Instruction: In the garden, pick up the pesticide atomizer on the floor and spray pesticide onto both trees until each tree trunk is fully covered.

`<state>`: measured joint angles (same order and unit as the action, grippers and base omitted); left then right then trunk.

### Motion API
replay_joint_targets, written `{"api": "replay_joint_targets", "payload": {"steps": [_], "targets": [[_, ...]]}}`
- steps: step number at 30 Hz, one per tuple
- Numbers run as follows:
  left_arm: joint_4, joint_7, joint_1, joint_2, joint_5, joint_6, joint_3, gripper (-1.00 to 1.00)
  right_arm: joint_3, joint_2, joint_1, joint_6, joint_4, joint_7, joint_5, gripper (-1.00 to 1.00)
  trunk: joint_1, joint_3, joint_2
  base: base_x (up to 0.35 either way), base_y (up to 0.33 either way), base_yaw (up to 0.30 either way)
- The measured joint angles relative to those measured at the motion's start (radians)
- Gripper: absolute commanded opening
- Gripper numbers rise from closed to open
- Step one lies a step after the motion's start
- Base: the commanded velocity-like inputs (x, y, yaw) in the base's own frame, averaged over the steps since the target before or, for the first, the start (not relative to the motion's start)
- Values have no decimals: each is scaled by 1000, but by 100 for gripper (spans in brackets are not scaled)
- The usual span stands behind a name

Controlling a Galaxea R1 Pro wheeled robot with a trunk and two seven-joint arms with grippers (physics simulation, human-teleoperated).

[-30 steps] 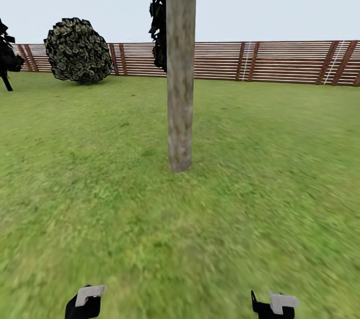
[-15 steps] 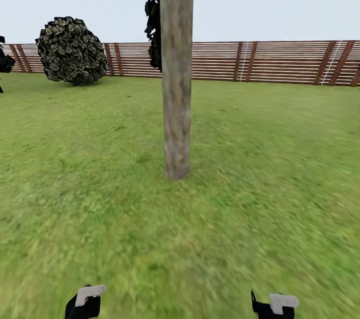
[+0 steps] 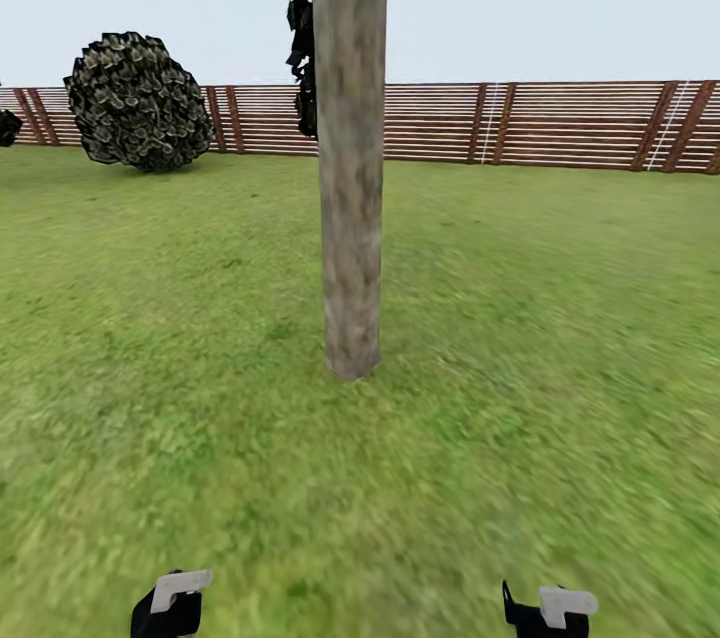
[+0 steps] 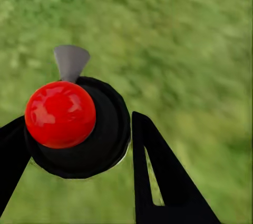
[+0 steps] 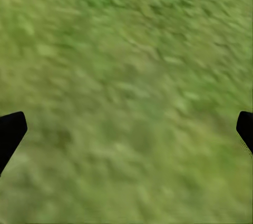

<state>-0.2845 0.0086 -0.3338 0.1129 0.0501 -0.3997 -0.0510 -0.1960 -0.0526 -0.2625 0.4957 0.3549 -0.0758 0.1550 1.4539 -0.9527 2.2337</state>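
Since the earlier head frame, the view has advanced: the tree trunk (image 3: pixel 351 148) appears nearer and larger, and the round shrub (image 3: pixel 137 101) sits further left. Far behind both runs the slatted fence (image 3: pixel 560 123). The left gripper (image 4: pixel 79 145) is clamped around the pesticide atomizer (image 4: pixel 74 124), red knob up, above the grass (image 3: pixel 550 338). The right gripper (image 5: pixel 126 129) hangs spread wide, empty, over grass.

Head cam faces tree trunk (image 3: pixel 351 168); wrist cams face grass (image 5: pixel 126 76).
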Motion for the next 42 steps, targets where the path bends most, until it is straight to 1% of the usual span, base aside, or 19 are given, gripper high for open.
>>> {"api": "replay_joint_targets", "payload": {"steps": [9, 12, 13, 14, 15, 16, 17, 20, 21, 22, 23, 24, 25, 28, 32, 34, 36, 39, 42], "targets": [[-6, -11, 0, 4, -6, -1, 2, -100, 6, -3, 0, -2, 3, 5, 2, 100, 0, 0, 0, 338, -89, 0], [-15, -37, -8, 7, -24, 3, 21, -100, 7, -10, -1, -2, 23, 8, 14, 100, 0, 0, 0, 336, -101, 0], [-19, -233, -17, 53, -153, 18, 73, -100, 10, -15, 0, -7, 133, 51, 216, 100, 0, 0, 0, 335, -103, 0], [-24, -312, -21, 69, -194, 26, 78, -100, 10, -15, -1, -10, 196, 83, 300, 100, 0, 0, 0, 334, -103, 0], [-44, -453, -55, 92, -258, 64, 86, -100, 11, -11, -15, -27, 232, 189, 462, 100, 0, 0, 0, 317, -101, 0], [-64, -653, -123, 118, -332, 161, 90, -100, 11, -6, -76, -94, 252, 383, 585, 100, 0, 0, 0, 300, -90, 0], [-75, -736, -157, 131, -360, 201, 86, -100, 10, -5, -117, -119, 254, 470, 602, 100, 0, 1, 0, 272, -61, 0], [-100, -910, -222, 149, -461, 260, 88, -100, 9, -4, -190, -154, 257, 668, 626, 100, 0, 0, 0, 185, -28, 0], [-106, -939, -233, 149, -484, 265, 89, -100, 9, -4, -202, -157, 257, 699, 629, 100, 0, 0, 0, 73, -10, 0], [-127, -1018, -261, 146, -543, 275, 88, -100, 9, -2, -232, -162, 258, 778, 632, 100, 0, 0, 0, 46, -7, 0], [-135, -1045, -269, 146, -567, 277, 89, -100, 9, -2, -243, -163, 258, 804, 634, 100, 0, 0, 0, 30, -4, 0], [-157, -1112, -286, 142, -619, 282, 88, -100, 9, 1, -268, -166, 258, 864, 634, 100, 0, 0, 0, 19, -3, 0], [-174, -1149, -292, 140, -648, 284, 88, -100, 10, 6, -282, -167, 258, 899, 636, 100, 1, 0, 0, 15, -2, 0], [-223, -1223, -301, 130, -691, 293, 89, -100, 10, 33, -304, -168, 260, 962, 640, 100, 1, 0, 0, 7, -1, 0], [-283, -1277, -304, 110, -713, 334, 92, -100, 32, 82, -321, -171, 281, 991, 662, 100, 1, 0, 0, 2, 0, 0], [-308, -1287, -305, 96, -730, 356, 106, -100, 60, 97, -324, -171, 291, 995, 672, 100, 1, 0, 0, 0, 0, 0], [-331, -1291, -306, 84, -764, 381, 127, -100, 85, 107, -326, -172, 296, 998, 677, 100, 1, 0, 0, 0, 0, 0], [-351, -1292, -306, 68, -791, 400, 136, -100, 96, 123, -327, -172, 299, 1000, 679, 100, 1, 0, 0, 0, 0, 0], [-355, -1292, -305, 62, -799, 405, 139, -100, 106, 135, -327, -172, 298, 1019, 682, 100, 1, 0, 0, 0, 0, 0]]}}
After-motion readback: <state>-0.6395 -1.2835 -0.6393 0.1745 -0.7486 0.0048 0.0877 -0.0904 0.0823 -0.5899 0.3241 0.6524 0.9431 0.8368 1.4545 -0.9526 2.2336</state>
